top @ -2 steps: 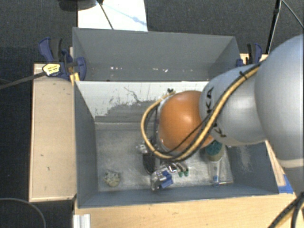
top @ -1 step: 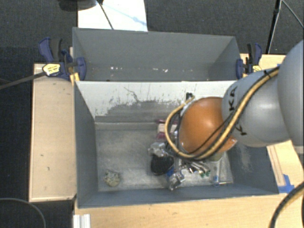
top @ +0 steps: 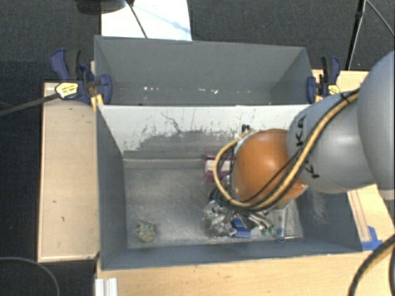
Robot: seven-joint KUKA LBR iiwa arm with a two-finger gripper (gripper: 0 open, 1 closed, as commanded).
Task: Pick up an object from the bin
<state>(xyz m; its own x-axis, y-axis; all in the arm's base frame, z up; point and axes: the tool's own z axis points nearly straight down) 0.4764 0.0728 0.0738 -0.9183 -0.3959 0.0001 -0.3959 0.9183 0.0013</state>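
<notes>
Bin [top: 111,184], grey metal. Your contents: one heap [top: 259,230] of small mixed things at the floor's near-right corner. The gripper [top: 231,217] sits low over it beneath the orange cover [top: 265,165], probably placed to pick there. You cannot tell whether it is open or closed. One greyish lump [top: 146,230] lies well apart, near-left.

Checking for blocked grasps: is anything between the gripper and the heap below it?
Nothing visible does. The orange wrist cover sits right above the heap in the bin, hiding the gap between.
</notes>
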